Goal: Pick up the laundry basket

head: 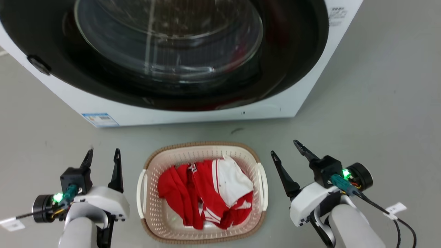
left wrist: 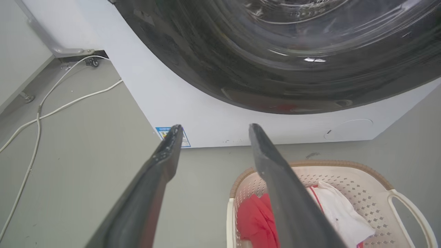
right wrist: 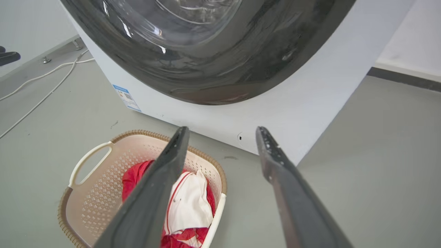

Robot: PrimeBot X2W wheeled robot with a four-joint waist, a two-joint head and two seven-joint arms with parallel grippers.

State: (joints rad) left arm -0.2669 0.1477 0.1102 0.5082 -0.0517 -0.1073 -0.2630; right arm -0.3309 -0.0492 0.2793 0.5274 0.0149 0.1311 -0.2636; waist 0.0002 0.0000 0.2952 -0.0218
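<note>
**Head view, near to far.** At the lower left I see my left gripper [head: 104, 151], its 2 long dark fingers spread apart with nothing between them. At the lower right, my right gripper [head: 284, 147] is likewise parted and empty. Both hang over the grey floor [head: 379, 103], 1 on each side of the laundry basket [head: 162, 220], and neither touches it.

The basket is a cream-white, rounded-rectangular tub of perforated plastic, edged by a brown woven-look rim [head: 203, 143]. It has a white left handle [head: 140, 193] and a white right handle [head: 264, 187], each a slim loop on a short side. It sits upright on the floor between the 2 grippers. Inside it, below the rim, lies a crumpled heap of red and white clothing [head: 206, 193].

Just beyond the basket and apart from it stands a white front-loading washer [head: 206, 112] with a large round dark glass door [head: 168, 41]. A small blue label [head: 100, 120] marks its lower left corner.

**Left wrist view.** White cables [left wrist: 38, 113] trail across the floor past the washer's side.
</note>
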